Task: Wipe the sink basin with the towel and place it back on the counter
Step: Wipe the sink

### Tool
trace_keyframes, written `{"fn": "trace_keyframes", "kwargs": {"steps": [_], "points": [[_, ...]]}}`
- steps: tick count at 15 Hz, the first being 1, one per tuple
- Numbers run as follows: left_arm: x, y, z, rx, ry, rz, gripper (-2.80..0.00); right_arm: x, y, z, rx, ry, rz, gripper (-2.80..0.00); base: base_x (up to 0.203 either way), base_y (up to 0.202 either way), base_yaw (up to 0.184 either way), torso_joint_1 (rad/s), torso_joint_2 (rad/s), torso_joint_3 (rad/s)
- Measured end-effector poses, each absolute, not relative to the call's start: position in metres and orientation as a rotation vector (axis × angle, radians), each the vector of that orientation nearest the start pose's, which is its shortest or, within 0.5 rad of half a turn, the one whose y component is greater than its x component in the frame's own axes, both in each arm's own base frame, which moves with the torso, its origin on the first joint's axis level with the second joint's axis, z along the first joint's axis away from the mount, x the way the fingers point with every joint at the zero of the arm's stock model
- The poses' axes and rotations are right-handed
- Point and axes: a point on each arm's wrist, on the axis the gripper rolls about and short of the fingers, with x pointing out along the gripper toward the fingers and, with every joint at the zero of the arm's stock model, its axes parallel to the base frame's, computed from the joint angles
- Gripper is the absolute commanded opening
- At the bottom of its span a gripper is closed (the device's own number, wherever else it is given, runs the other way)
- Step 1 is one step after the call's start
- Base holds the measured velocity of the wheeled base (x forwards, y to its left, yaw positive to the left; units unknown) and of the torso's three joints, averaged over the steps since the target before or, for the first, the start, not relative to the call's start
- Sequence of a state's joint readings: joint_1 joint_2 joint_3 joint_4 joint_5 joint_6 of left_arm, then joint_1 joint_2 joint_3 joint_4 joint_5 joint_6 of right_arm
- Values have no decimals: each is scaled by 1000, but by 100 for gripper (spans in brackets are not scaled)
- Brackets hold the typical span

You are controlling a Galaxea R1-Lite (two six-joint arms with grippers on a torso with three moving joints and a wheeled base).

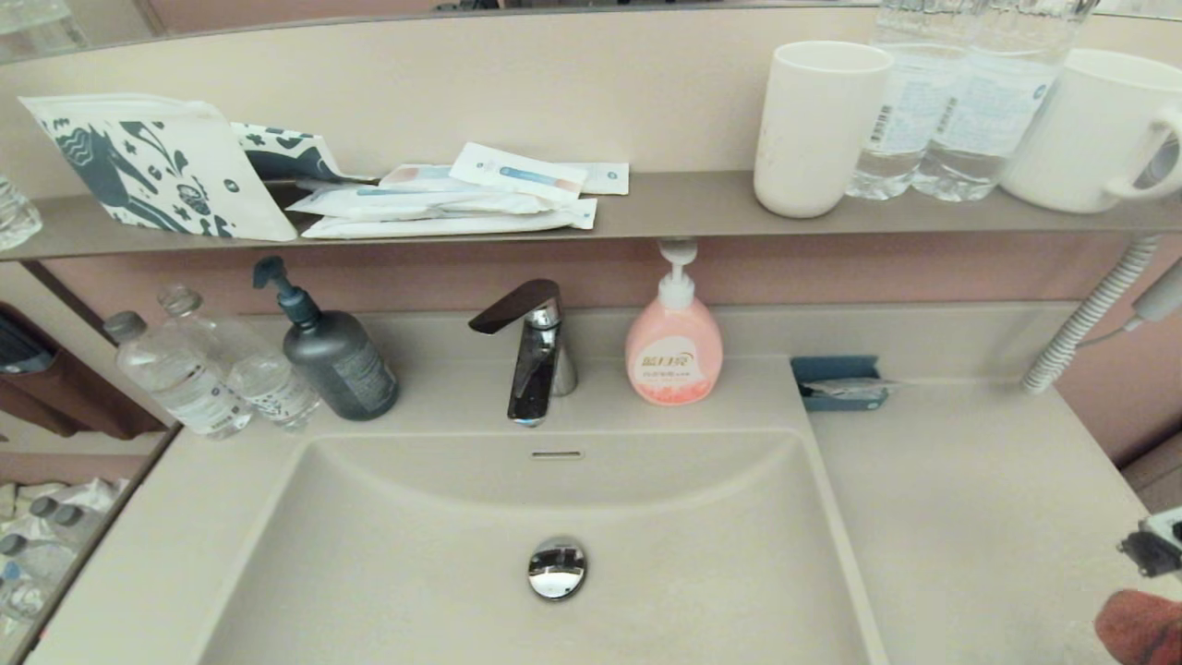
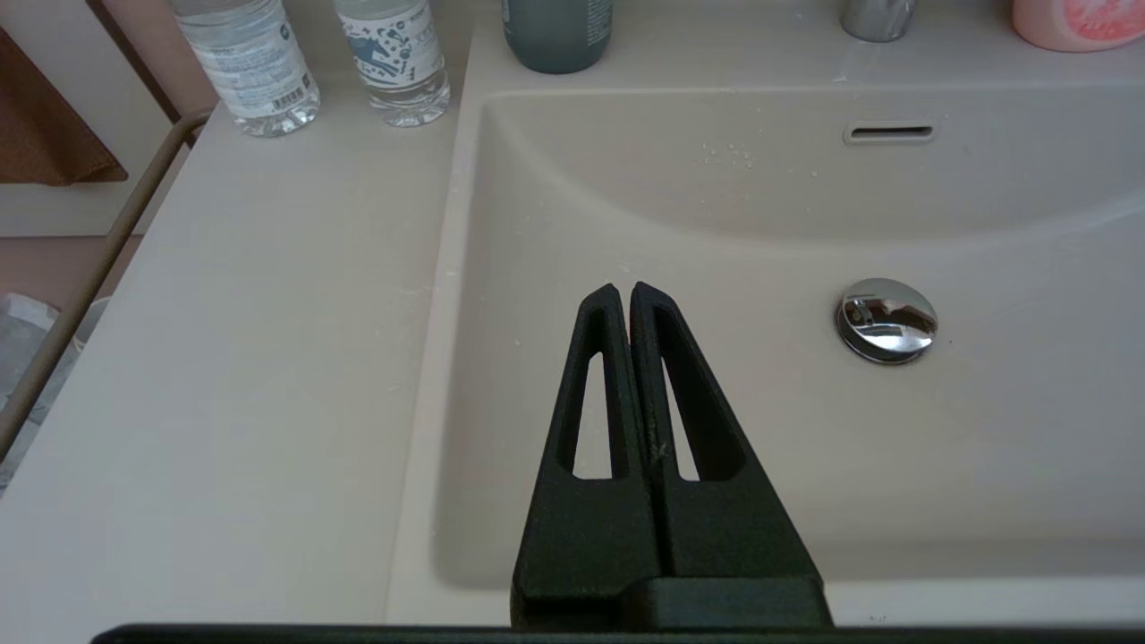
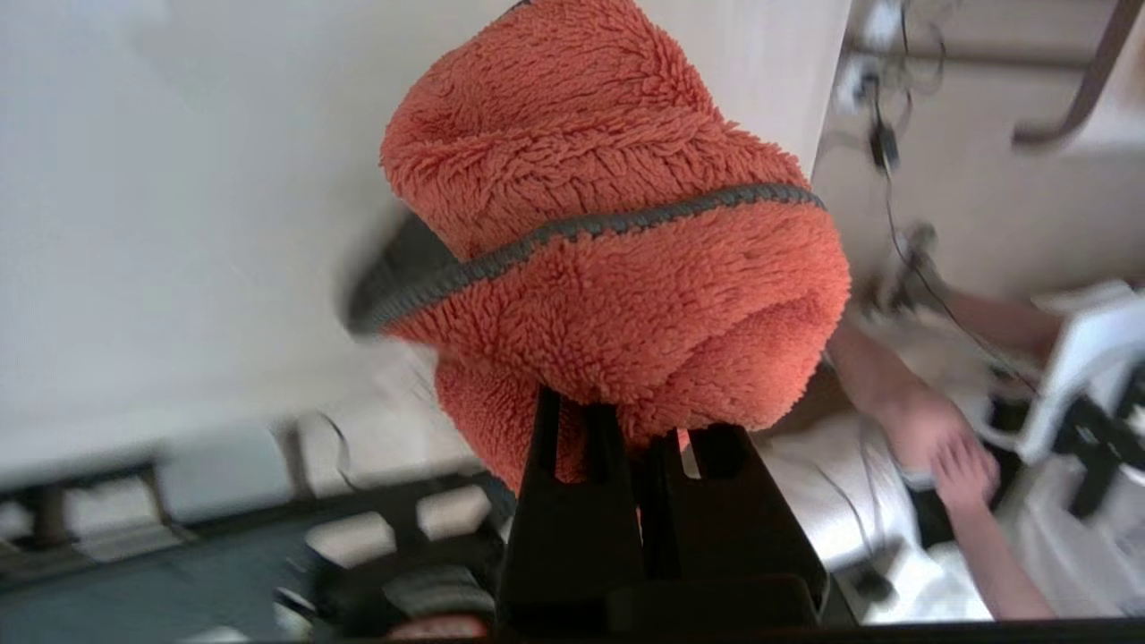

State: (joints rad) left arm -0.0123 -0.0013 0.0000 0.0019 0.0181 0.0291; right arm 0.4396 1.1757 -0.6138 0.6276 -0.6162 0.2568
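Note:
The beige sink basin [image 1: 416, 554] fills the lower middle of the head view, with its chrome drain plug [image 1: 557, 567] and slot overflow [image 1: 557, 454]. The orange-coral towel [image 1: 1140, 626] shows at the bottom right corner, over the right part of the counter. In the right wrist view my right gripper [image 3: 617, 416] is shut on the bunched towel [image 3: 617, 224], whose grey edging crosses it. My left gripper [image 2: 623, 288] is shut and empty, held over the near left part of the basin [image 2: 760, 206], left of the drain plug [image 2: 886, 319].
Behind the basin stand a faucet [image 1: 536, 351], a pink pump bottle [image 1: 674, 351], a dark pump bottle [image 1: 337, 360], two water bottles [image 1: 203, 369] and a blue dish [image 1: 838, 381]. The shelf [image 1: 702, 208] carries cups, bottles and packets. A person's hand [image 3: 939, 438] shows beyond the towel.

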Motion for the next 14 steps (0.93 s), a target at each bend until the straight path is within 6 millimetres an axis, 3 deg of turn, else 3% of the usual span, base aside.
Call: {"fn": "trace_keyframes", "kwargs": {"steps": [2, 5, 14], "points": [[-23, 1, 75, 29, 1, 6, -280, 97, 30, 140, -369, 1005, -294, -280, 0, 0, 0, 0, 0, 0], [-23, 1, 75, 29, 0, 6, -280, 106, 30, 125, -326, 969, -314, -280, 0, 0, 0, 0, 0, 0], [-23, 1, 75, 29, 1, 5, -280, 183, 47, 80, -186, 944, -307, -280, 0, 0, 0, 0, 0, 0]]}}
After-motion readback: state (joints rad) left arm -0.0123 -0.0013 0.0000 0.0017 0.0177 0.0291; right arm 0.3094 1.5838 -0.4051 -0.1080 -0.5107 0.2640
